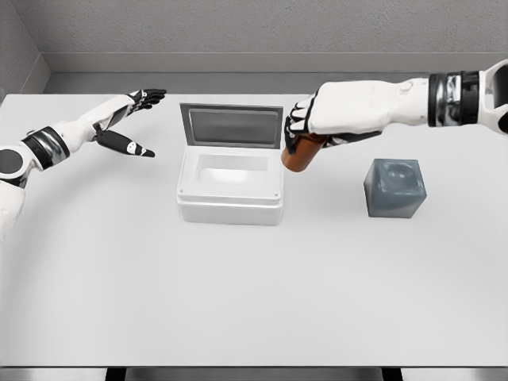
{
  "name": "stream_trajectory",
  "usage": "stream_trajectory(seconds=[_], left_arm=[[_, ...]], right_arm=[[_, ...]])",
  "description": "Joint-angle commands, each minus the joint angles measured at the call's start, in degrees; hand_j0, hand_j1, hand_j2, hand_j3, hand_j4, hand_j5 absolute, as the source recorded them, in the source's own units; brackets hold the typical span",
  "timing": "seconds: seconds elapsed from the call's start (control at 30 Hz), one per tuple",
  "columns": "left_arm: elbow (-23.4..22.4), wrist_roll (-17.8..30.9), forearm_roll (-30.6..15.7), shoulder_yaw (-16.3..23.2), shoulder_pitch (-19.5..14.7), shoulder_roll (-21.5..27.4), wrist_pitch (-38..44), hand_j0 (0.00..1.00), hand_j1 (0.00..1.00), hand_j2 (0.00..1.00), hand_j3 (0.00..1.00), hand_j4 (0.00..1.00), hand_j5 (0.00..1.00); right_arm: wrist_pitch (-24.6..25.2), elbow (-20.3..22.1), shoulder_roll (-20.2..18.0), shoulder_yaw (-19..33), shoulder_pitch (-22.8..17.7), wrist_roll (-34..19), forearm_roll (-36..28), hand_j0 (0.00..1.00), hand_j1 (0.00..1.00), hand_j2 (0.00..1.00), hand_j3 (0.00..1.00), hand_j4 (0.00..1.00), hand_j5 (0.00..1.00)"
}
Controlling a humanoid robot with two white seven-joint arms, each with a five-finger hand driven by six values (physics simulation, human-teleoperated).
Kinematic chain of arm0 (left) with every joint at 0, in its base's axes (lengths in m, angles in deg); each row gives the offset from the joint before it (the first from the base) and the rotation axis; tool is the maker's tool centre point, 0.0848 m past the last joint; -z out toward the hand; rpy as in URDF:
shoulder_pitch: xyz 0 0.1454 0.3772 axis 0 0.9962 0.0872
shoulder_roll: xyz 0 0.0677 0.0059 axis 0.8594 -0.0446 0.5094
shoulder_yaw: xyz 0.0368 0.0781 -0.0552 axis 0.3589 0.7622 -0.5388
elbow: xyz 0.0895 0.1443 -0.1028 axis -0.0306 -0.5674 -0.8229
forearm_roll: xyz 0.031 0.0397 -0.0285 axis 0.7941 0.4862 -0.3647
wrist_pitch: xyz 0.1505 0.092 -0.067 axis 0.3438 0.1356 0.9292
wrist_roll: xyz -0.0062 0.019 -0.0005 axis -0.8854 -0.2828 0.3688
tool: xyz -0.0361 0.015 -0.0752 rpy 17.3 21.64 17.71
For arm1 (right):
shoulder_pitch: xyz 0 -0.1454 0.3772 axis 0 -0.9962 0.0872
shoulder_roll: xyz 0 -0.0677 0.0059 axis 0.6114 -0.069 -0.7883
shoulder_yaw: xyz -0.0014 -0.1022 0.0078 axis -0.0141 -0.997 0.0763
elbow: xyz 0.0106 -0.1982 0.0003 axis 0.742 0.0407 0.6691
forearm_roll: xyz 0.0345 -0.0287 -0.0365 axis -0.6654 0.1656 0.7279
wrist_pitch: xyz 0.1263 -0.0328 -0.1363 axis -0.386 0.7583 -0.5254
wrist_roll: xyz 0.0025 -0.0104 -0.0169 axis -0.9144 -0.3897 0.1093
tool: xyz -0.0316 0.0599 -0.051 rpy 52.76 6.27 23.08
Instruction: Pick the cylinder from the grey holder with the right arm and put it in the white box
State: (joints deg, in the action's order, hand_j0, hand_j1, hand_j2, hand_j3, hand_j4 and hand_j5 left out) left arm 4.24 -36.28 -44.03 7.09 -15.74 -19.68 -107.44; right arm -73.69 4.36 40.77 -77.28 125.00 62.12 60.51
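- While the right hand point(317, 119) had its fingers clamped around the brown cylinder point(298, 155), I judged the carry step to be in hand: the cylinder hung clear of the grey holder point(394, 188), just beside the right edge of the white box point(230, 208).
- That box sat with its lid point(232, 125) raised at the back, its cavity showing nothing inside.
- My next move, as I read it, called for a short shift to the left until the cylinder was over the opening, then lowering and letting go.
- My left hand point(127, 123) hovered well apart at the far left above the table point(254, 302), fingers spread, holding nothing.
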Motion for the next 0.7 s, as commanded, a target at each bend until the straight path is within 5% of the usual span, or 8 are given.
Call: stream_trajectory(seconds=[0.0, 0.2, 0.67], left_arm=[[0.06, -0.01, -0.45, -0.2, 0.0, 0.01, 0.1, 1.0, 1.0, 1.0, 1.0, 1.0, 1.0], [0.06, -0.01, -0.45, -0.2, 0.09, 0.01, 0.1, 1.0, 1.0, 1.0, 1.0, 1.0, 1.0], [0.06, -0.01, -0.45, -0.11, 0.09, 0.01, 0.1, 1.0, 1.0, 1.0, 1.0, 1.0, 1.0]], right_arm=[[0.12, -0.19, 1.98, 0.03, 0.0, -1.89, -0.41, 0.37, 0.37, 0.37, 0.37, 0.37, 0.37], [0.12, -0.54, 4.09, 0.03, -0.26, -4.52, -0.15, 0.37, 0.37, 0.37, 0.37, 0.37, 0.37], [0.12, -12.05, 12.61, 0.03, 0.35, -6.2, 0.11, 0.37, 0.37, 0.37, 0.37, 0.37, 0.37]])
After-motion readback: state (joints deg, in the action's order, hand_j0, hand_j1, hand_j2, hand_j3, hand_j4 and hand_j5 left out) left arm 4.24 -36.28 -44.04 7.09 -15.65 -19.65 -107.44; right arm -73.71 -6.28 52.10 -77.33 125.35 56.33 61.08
